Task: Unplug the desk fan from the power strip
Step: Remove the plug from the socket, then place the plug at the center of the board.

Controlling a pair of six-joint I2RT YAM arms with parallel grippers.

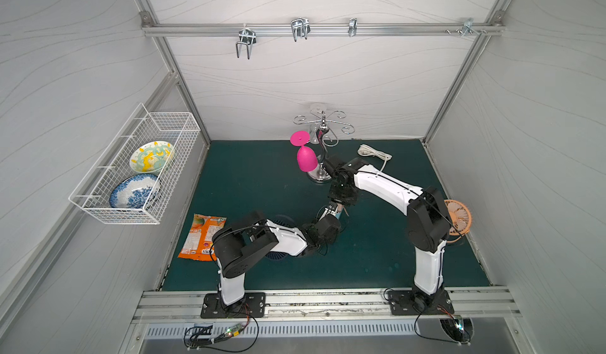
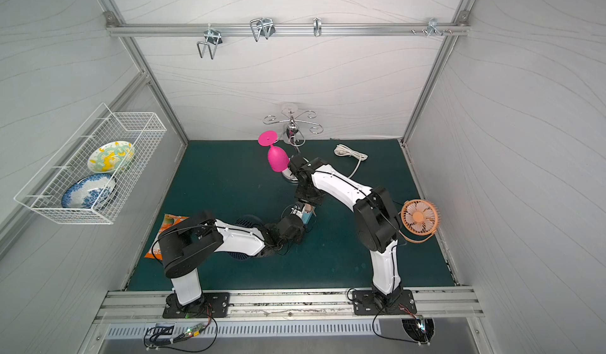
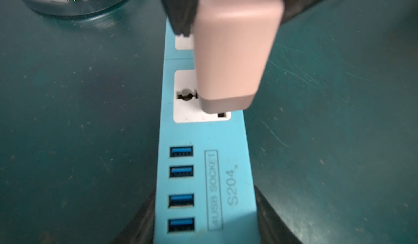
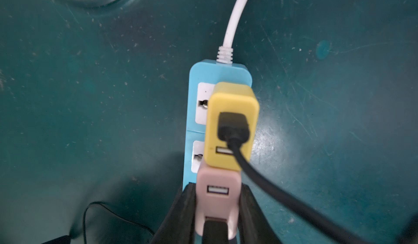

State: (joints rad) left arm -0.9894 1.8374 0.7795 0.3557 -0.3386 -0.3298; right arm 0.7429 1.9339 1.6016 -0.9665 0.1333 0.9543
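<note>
With the left gripper (image 3: 205,227) pinning the power strip (image 3: 203,136), the right gripper (image 4: 216,209) clamps the pink adapter (image 3: 235,50) (1 of 2 there), tilted, seemingly not yet clear.

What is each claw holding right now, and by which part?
The left claw grips the power strip across its USB end. The right claw pinches the pink adapter by its opposite sides.
</note>
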